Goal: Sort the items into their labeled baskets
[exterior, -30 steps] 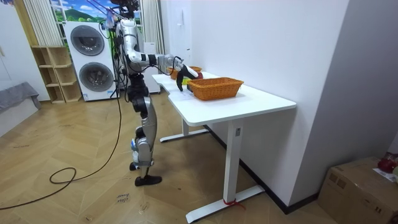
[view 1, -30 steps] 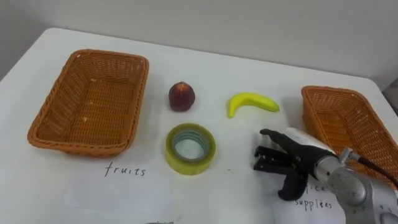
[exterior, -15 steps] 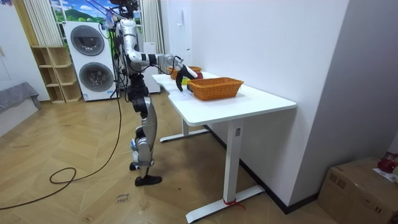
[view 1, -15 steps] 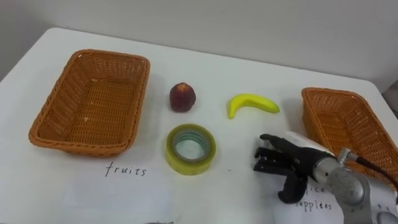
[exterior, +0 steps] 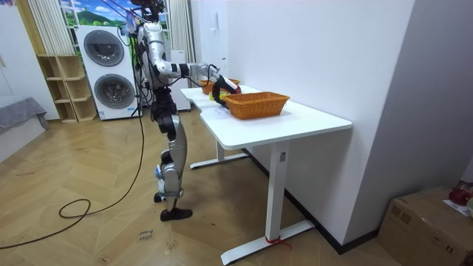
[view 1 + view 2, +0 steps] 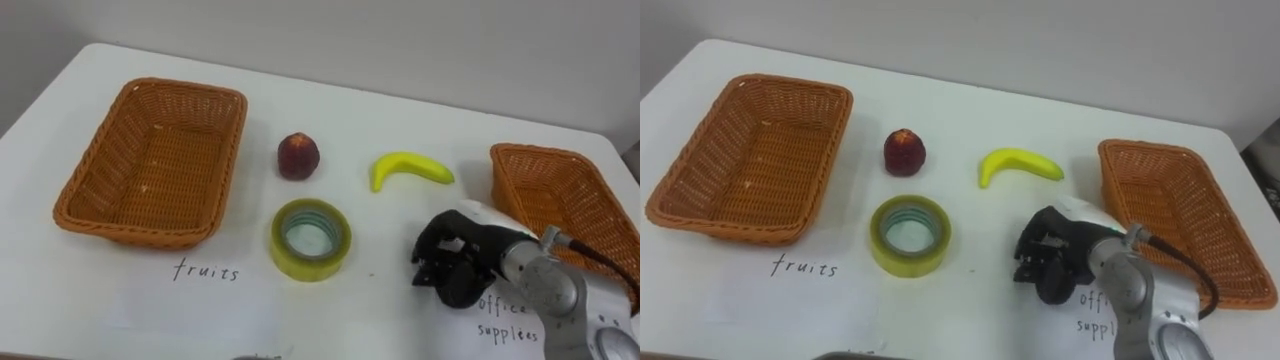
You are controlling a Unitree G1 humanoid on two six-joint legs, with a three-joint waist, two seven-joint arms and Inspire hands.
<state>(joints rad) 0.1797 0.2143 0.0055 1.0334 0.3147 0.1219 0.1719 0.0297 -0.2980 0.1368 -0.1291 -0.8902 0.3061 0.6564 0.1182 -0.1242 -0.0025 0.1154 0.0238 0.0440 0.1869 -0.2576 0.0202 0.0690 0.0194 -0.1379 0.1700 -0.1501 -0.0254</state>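
— Where is the stuff to sort?
— On the table (image 6: 400,110), in the middle. The peach (image 6: 298,157) and banana (image 6: 410,168) lie side by side, with the tape (image 6: 310,238) just in front. The left basket (image 6: 140,232) and right basket (image 6: 545,150) are both empty.
— And the right hand (image 6: 462,262)?
— It is low over the table, between the tape and the right basket. Its fingers are still mostly open and hold nothing. I think it is there because the tape is close.
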